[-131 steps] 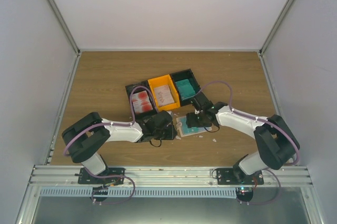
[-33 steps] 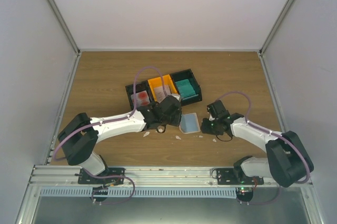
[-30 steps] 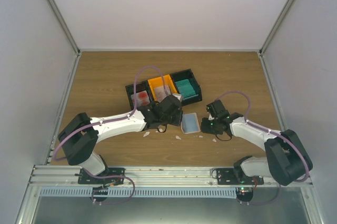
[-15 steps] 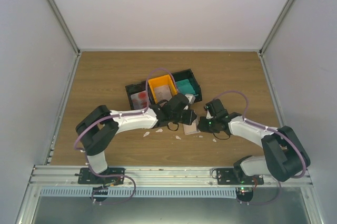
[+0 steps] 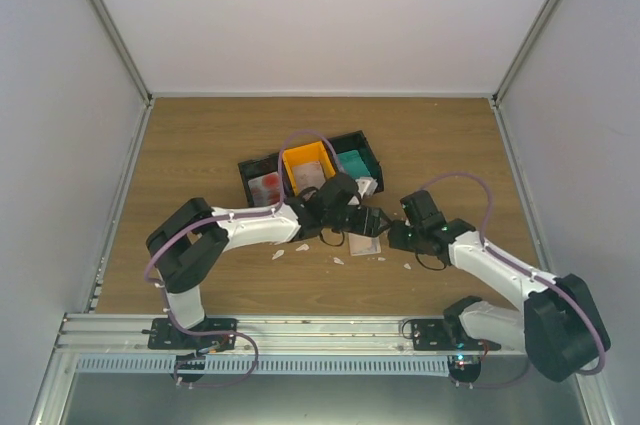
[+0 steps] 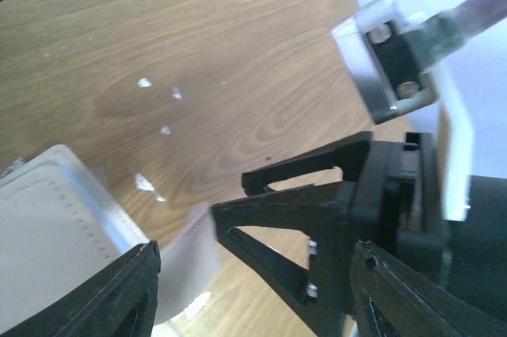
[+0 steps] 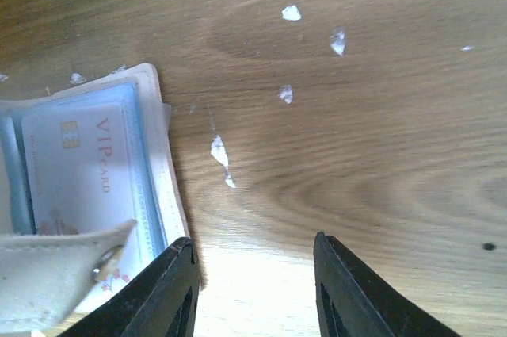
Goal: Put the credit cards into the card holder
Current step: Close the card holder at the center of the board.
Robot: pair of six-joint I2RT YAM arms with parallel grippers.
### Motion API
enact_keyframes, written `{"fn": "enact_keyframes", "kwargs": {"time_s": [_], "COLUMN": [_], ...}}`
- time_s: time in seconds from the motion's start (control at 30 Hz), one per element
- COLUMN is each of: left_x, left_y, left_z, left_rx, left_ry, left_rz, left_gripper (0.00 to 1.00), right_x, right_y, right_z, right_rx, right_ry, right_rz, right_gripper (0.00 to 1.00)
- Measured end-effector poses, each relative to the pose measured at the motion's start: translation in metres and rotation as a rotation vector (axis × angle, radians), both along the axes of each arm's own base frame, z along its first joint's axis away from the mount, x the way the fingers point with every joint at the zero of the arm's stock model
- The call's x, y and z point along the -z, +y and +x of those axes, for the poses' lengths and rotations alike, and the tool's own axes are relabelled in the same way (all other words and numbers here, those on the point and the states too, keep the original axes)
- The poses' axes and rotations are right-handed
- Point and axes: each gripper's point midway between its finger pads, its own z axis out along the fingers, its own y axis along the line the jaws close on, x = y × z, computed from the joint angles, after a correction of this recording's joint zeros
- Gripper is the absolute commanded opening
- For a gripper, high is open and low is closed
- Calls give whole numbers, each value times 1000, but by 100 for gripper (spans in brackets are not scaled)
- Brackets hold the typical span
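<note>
The card holder [image 5: 363,243] lies on the table between the two arms. In the right wrist view the card holder [image 7: 162,170] lies open, and a pale card printed VIP [image 7: 75,164] sits in its blue-grey pocket. A beige flap with a snap [image 7: 55,273] is folded over the holder's near end. My left gripper [image 5: 366,219] hovers open over the holder; its fingers [image 6: 119,293] stand wide apart and hold nothing. My right gripper [image 5: 394,235] is open just right of the holder, with bare wood between its fingers [image 7: 170,293]. More credit cards [image 5: 268,188] lie in the trays.
The joined black and orange trays [image 5: 292,157] stand just behind the grippers, with red-blotched, pinkish and teal cards [image 5: 351,161] in them. Small white scraps [image 7: 291,13] are scattered on the wood around the holder. In the left wrist view the right gripper's black fingers [image 6: 301,194] are close in front.
The left arm swung right over the card holder and its gripper opened. The right gripper narrowed and drew back slightly to the right. The holder's blue inside is now mostly covered from above.
</note>
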Motion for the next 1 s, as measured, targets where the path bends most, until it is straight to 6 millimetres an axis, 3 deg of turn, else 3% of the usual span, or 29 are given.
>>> {"fn": "enact_keyframes", "kwargs": {"time_s": [0.23,0.4,0.57,0.73,0.83,1.0], "left_x": [-36,-39,-18,10,19,32], "left_y": [3,20,45,66,74,77], "left_z": [2,-1,-4,-4,-3,-2], "left_rx": [10,-29,-105,-177,-213,-236], "left_ry": [-16,-26,-2,35,54,84], "left_rz": [-113,-118,-67,6,39,64], "left_gripper": [69,59,38,29,28,32], "right_x": [-13,-38,-68,-83,-77,-38], "right_y": [-12,-8,28,71,87,87], "right_z": [1,10,15,8,5,6], "right_rx": [38,31,-130,-321,-389,-366], "right_ry": [-30,-108,-192,-199,-155,-21], "right_rz": [-42,-14,140,327,394,349], "right_gripper": [47,46,32,26,23,18]}}
